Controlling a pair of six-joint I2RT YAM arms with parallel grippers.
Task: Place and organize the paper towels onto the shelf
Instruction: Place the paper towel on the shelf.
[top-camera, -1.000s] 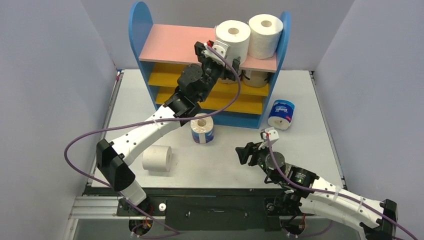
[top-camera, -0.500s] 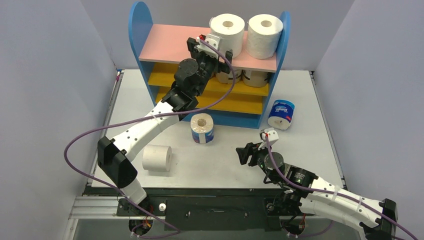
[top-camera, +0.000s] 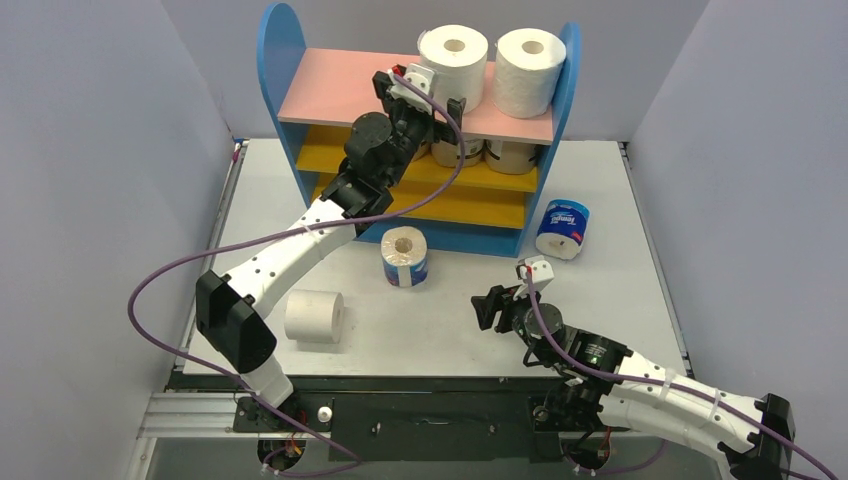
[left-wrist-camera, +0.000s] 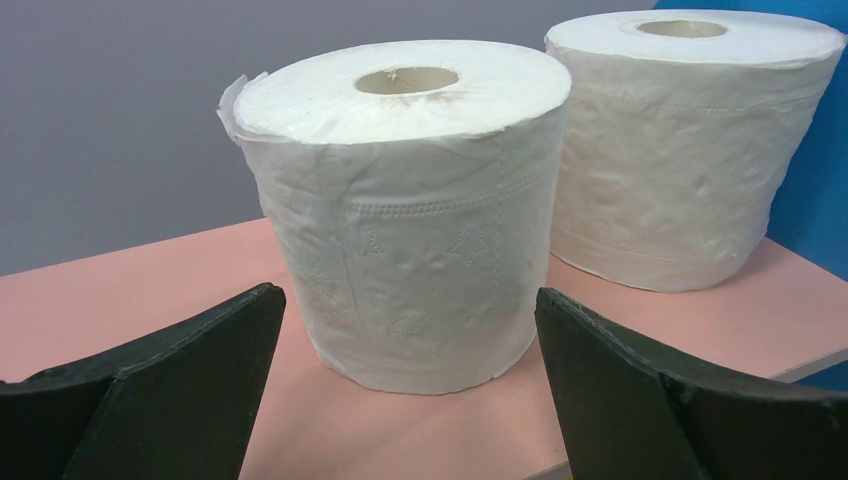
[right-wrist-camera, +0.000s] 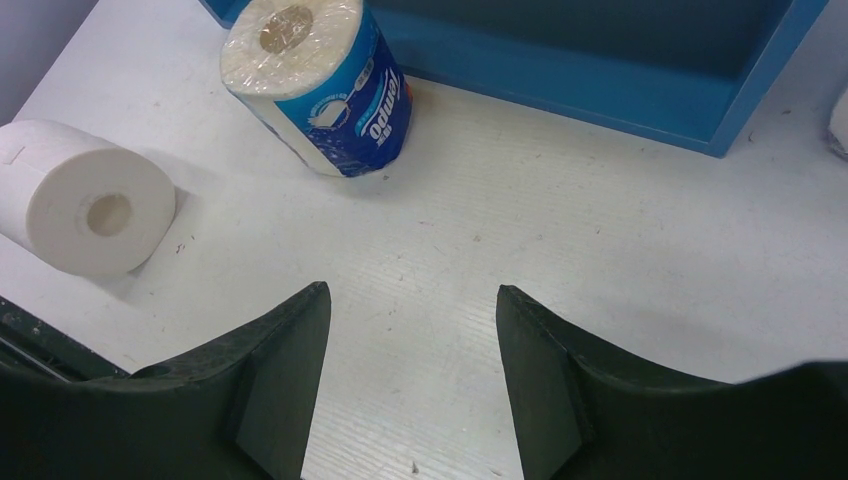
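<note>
- The shelf (top-camera: 277, 60) is shown at the far edge of the table (top-camera: 620, 300), with its open front turned toward the arms.
- Two white rolls are stood upright, cores up, at the right end of the pink board (top-camera: 335, 90): the inner roll (left-wrist-camera: 410, 220) and the outer roll (left-wrist-camera: 680, 150). The outer roll is set against the blue side panel. The two are placed just beside each other; whether they touch cannot be told.
- The left gripper (top-camera: 420, 97) is held level with the pink board, in front of the inner roll. Its jaws are spread, but less wide than that roll, nothing is grasped, and no contact with the paper is seen.
- At least two tan rolls (top-camera: 510, 155) are seen upright on the upper yellow board, under the white pair and partly hidden.
- A blue roll (top-camera: 404, 256) is stood upright on the table in front of the shelf base.
- A second blue roll (top-camera: 563, 229) is laid on its side by the shelf's right front corner.
- A third white roll (top-camera: 314, 316) is laid on its side at the near left of the table.
- The right gripper (right-wrist-camera: 412, 300) is held above bare table, its jaws parted and empty, well apart from every roll.
</note>
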